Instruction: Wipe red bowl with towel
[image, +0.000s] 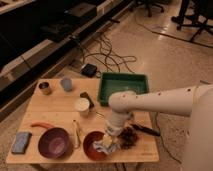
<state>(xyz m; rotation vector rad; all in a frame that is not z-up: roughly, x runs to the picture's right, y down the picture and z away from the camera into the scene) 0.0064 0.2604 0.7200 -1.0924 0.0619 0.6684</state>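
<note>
I see my gripper (111, 133) clamped on the crumpled towel (108, 145), grey-blue with a yellowish patch, inside the glossy, shallow red bowl (91, 143) near the desk (55, 106) front edge.

Glossy red bowl (90, 143) gleaming, soft cloth towel (106, 145) bunching inside it under the closed gripper (110, 136), smooth white arm (160, 102) shining, matt wooden table (55, 107), green plastic tray (125, 76).

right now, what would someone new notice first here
The white arm reaches in from the right, its hand shut on the towel in the red bowl at the front edge of the table. Next come the green tray at the back and the maroon bowl left of the red one.
</note>
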